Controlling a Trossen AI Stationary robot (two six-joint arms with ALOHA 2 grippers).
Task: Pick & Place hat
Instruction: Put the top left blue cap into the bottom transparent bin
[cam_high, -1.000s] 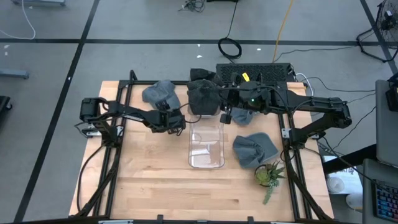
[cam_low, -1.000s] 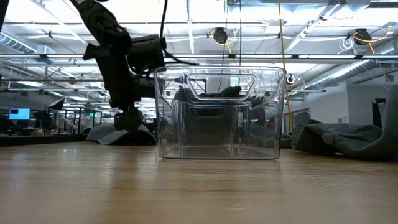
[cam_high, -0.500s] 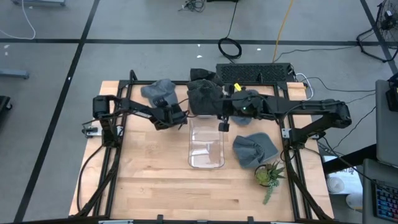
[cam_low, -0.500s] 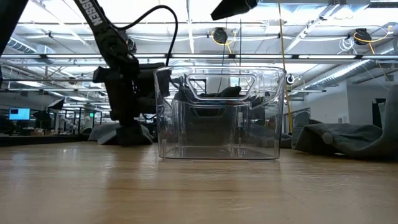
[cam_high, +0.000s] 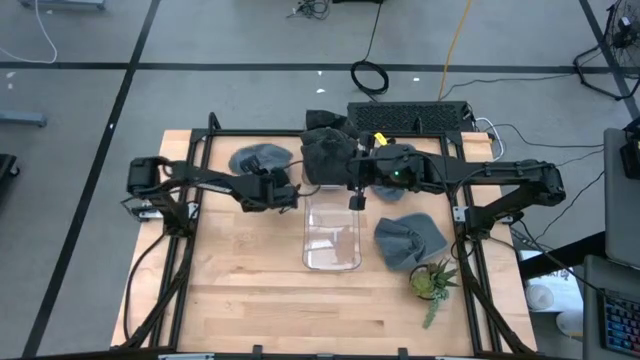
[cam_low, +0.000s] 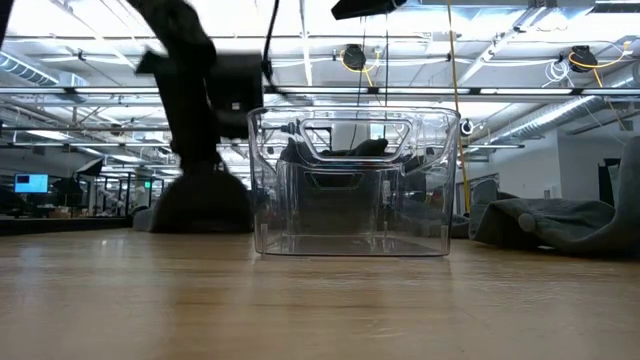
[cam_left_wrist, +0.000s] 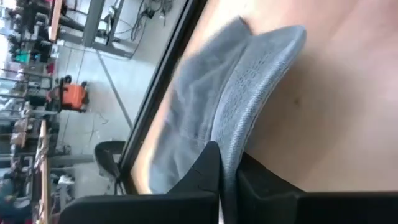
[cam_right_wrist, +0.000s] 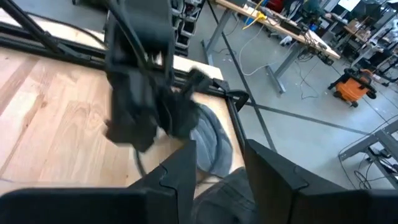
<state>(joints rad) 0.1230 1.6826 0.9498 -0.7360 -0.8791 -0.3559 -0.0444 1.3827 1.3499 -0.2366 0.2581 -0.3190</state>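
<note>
Hat of soft grey knitted fabric (cam_high: 262, 160) lies at the far left part of the light wooden tabletop (cam_high: 250, 300), and the left end effector (cam_high: 283, 193) has its two dark fingers (cam_left_wrist: 205, 171) pinched tight on the hat's ribbed edge, as the left wrist view shows; most of the fabric rests on the wood beyond the fingers. In the low view this end effector (cam_low: 219, 152) stands low over the tabletop, just left of the clear plastic bin (cam_low: 352, 182).

The right end effector (cam_high: 357, 195) hangs above the far end of that clear bin (cam_high: 331, 232), its fingers (cam_right_wrist: 186, 168) parted with a gap between them; nothing shows clamped in that gap. Just behind it, a dark grey heap of hats (cam_high: 325, 155) sits at the far edge of the tabletop, touching the bin's far rim as seen from above.

Another grey hat (cam_high: 408, 240) lies crumpled on the tabletop just right of the bin. Near it, toward the front right, stands a small green potted plant (cam_high: 432, 282). Both dark arms reach inward from their bases at the left and right sides of the tabletop.
</note>
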